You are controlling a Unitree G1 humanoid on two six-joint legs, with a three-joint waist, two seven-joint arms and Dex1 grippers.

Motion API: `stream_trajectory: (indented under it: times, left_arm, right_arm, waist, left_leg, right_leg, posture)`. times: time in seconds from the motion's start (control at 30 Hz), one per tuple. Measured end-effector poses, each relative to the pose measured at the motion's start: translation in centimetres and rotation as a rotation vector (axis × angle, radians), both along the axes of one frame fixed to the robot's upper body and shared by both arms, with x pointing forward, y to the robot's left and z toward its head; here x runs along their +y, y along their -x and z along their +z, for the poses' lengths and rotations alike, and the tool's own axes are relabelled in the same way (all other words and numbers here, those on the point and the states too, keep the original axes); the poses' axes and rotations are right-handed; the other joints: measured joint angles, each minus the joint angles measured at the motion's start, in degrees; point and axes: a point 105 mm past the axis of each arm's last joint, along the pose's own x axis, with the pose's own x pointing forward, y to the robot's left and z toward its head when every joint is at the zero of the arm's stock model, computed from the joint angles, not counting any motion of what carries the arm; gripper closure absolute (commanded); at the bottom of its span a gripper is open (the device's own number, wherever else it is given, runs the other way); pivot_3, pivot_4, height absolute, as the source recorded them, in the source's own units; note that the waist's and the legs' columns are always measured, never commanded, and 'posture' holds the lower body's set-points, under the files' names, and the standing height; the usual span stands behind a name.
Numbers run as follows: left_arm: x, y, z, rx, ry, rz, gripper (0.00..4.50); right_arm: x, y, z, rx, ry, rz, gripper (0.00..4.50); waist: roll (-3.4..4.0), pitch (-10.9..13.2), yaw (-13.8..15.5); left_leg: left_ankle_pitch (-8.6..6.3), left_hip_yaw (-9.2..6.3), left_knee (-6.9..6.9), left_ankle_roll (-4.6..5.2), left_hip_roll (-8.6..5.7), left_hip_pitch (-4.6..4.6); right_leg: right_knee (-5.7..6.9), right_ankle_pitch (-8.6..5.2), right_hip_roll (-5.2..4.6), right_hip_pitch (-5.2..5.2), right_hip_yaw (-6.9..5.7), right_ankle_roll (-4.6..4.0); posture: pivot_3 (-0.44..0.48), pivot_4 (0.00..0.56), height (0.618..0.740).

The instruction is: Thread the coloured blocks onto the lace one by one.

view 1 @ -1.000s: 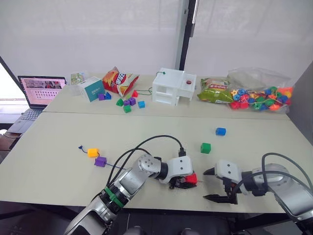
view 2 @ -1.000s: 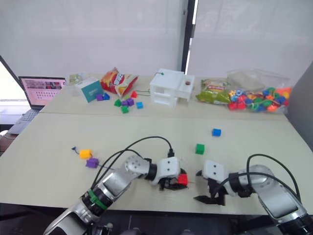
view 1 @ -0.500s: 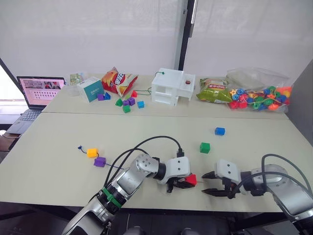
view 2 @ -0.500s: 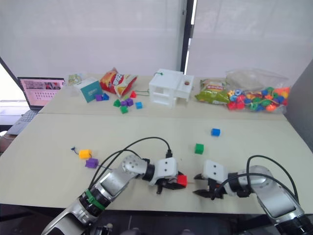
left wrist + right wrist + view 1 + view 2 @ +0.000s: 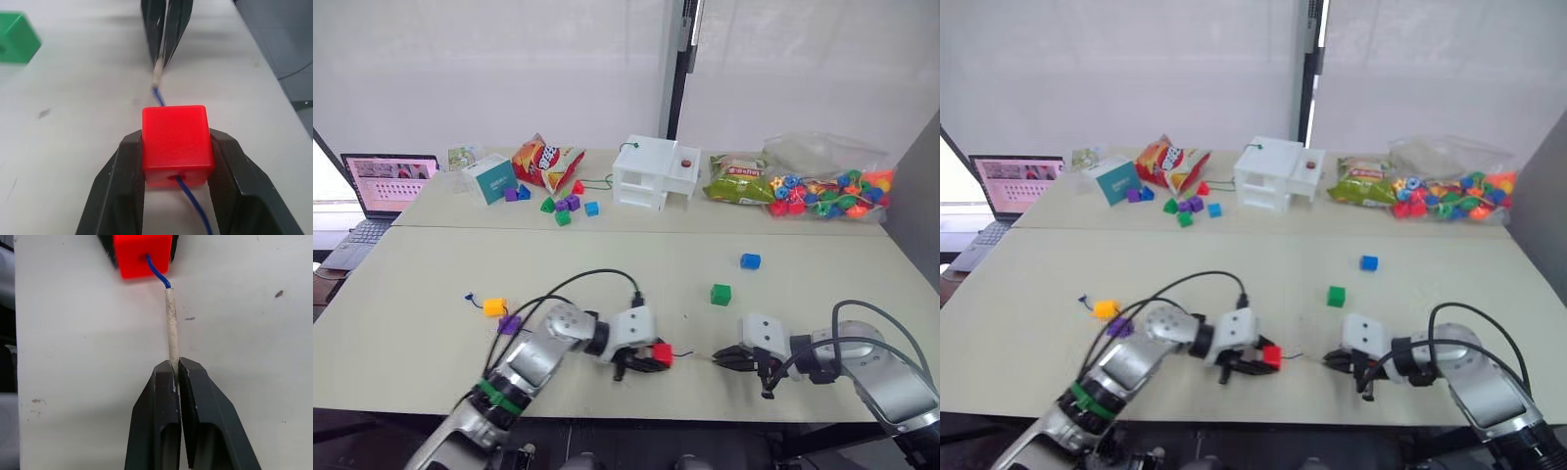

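Lace [image 5: 157,270] is running straight between us: left gripper [image 5: 177,169] clamping the red block [image 5: 177,143], right gripper [image 5: 174,373] pinching its stiff tip [image 5: 171,323] near the tabletop's front edge.

On the table [image 5: 431,274], two blocks [image 5: 495,306] lie left, two more blocks [image 5: 722,294] right, clutter behind.

The red block [image 5: 177,144] looks like smooth, slightly glossy plastic. The lace [image 5: 157,271] is braided blue cord with a pale, scuffed stiff tip. The fingers [image 5: 152,426] are matt black plastic. The table [image 5: 431,284] is matt, speckled.
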Motion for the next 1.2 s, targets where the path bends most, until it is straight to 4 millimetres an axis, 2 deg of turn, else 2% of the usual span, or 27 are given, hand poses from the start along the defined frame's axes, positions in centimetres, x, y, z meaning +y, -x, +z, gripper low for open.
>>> stream_trajectory:
  times: [0.07, 0.23, 0.4, 0.47, 0.7, 0.77, 0.8, 0.93, 1.1, 1.2]
  left_arm:
    - [2.8, -0.3, 0.2, -0.023, -0.032, 0.020, 3.30]
    - [11.3, -1.2, 1.1, -0.135, -0.183, 0.052, 3.30]
    - [17.7, -1.6, 2.1, -0.154, -0.317, 0.118, 3.30]
    - [18.9, -1.7, 2.4, -0.161, -0.353, 0.131, 3.30]
    - [20.3, -1.5, 2.6, -0.169, -0.407, 0.113, 3.30]
    - [20.2, -1.5, 2.6, -0.155, -0.397, 0.120, 2.28]
    - [20.1, -1.5, 2.6, -0.118, -0.377, 0.132, 2.01]
    - [17.2, -1.3, 3.7, -0.040, -0.254, 0.113, 0.68]
    - [13.3, 0.4, 7.1, 0.024, -0.099, 0.065, 0.68]
    - [9.8, 2.2, 6.8, 0.059, -0.003, 0.008, 0.68]
  right_arm:
    - [0.3, 0.2, 0.3, -0.002, 0.008, 0.017, 4.50]
    - [0.5, 1.0, 1.1, 0.007, 0.056, 0.049, 4.50]
    - [0.8, 1.0, 1.3, 0.003, 0.060, 0.055, 4.50]
    - [0.7, 1.0, 1.2, 0.009, 0.062, 0.054, 4.50]
    - [0.6, 0.9, 0.6, 0.033, 0.072, 0.055, 4.50]
    - [0.6, 0.8, 0.6, 0.033, 0.073, 0.054, 4.50]
    - [0.6, 0.8, 0.6, 0.033, 0.073, 0.055, 4.50]
    - [0.7, 0.9, 0.6, 0.037, 0.075, 0.063, 4.50]
    - [0.8, 0.7, 0.7, 0.030, 0.077, 0.064, 4.50]
    - [0.7, 0.7, 0.6, 0.033, 0.080, 0.060, 4.50]
  waist:
    - [0.01, 0.0, 0.1]
    - [0.03, 0.0, -0.3]
    - [0.07, 0.0, -0.9]
    - [0.11, 0.0, -0.9]
    - [0.10, 0.0, -1.2]
    - [0.10, 0.0, -1.2]
    - [0.10, 0.0, -1.2]
    - [-0.06, 0.1, -0.8]
    - [-0.11, 0.1, -0.6]
    - [-0.08, 0.1, -0.6]
  left_leg:
    - [0.00, 0.01, 0.00, -0.01, 0.00, -0.05]
    - [0.06, 0.06, -0.16, -0.11, 0.12, -0.03]
    - [0.06, 0.15, -0.19, -0.11, 0.23, -0.01]
    - [0.06, 0.18, -0.19, -0.11, 0.19, -0.03]
    - [0.06, 0.28, -0.16, -0.11, 0.20, -0.02]
    - [0.06, 0.29, -0.14, -0.11, 0.20, -0.02]
    - [0.06, 0.29, -0.12, -0.11, 0.20, -0.04]
    - [0.06, 0.19, 0.21, -0.10, 0.19, -0.40]
    - [0.05, 0.18, 0.25, -0.08, 0.18, -0.39]
    - [0.04, 0.19, 0.25, -0.07, 0.19, -0.35]
  right_leg:
    - [0.02, 0.00, -0.05, -0.10, 0.00, -0.01]
    - [0.00, 0.08, -0.07, -0.25, -0.01, -0.18]
    - [0.06, 0.06, 0.03, -0.31, -0.02, -0.25]
    - [0.14, 0.06, 0.03, -0.33, -0.04, -0.25]
    - [0.45, 0.03, 0.14, -0.43, 0.00, -0.27]
    - [0.50, 0.02, 0.16, -0.43, -0.01, -0.27]
    - [0.52, 0.01, 0.17, -0.43, -0.01, -0.26]
    - [0.58, -0.01, 0.17, -0.57, -0.12, -0.20]
    - [0.58, -0.01, 0.15, -0.53, -0.10, -0.18]
    - [0.57, -0.01, 0.14, -0.49, -0.05, -0.18]
  posture:
    - [0.000, 0.150, 0.740]
    - [0.000, 0.150, 0.740]
    - [0.000, 0.150, 0.740]
    - [0.000, 0.150, 0.740]
    - [0.000, 0.150, 0.740]
    - [0.000, 0.150, 0.740]
    - [0.000, 0.150, 0.740]
    - [0.000, 0.150, 0.740]
    - [0.000, 0.150, 0.740]
    - [0.000, 0.150, 0.740]
